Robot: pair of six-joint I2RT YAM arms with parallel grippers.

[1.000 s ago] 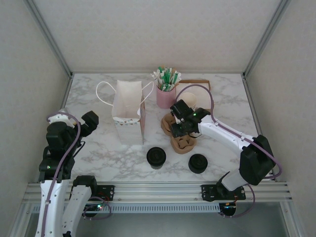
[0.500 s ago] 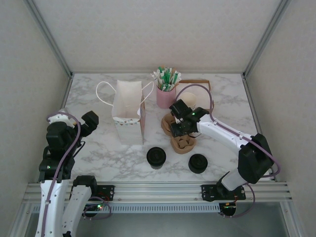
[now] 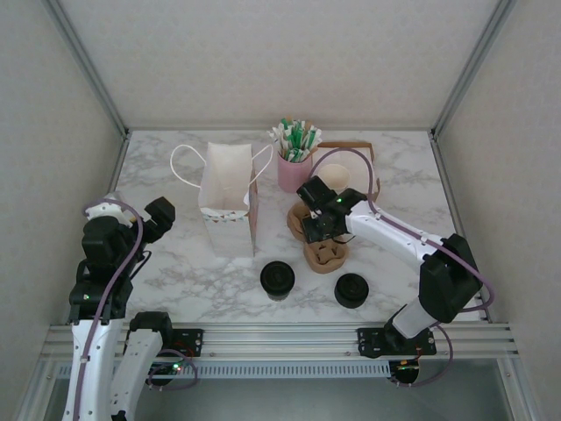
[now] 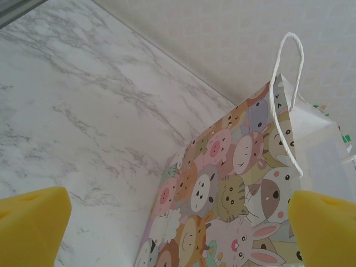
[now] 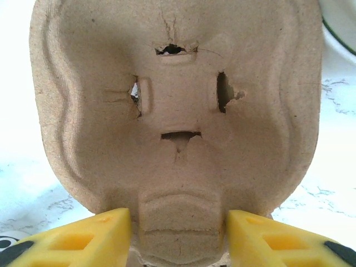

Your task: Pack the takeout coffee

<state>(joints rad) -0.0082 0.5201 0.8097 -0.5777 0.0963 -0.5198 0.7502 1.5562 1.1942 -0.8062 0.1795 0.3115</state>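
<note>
Pulp carrier (image 5: 178, 111) (rough, moulded, torn slots) between yellow fingers (image 5: 83, 239)

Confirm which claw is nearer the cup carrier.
Right. The right claw is part open around the near ridge of the cup carrier; the left claw hangs open far to its left, beyond the paper bag.

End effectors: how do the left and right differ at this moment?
The left end effector stands wide open with nothing in it; the right end effector is half closed on the pulp cup carrier. The left one faces the cartoon-animal paper bag; the right one faces the carrier. Both have yellow fingers.
</note>
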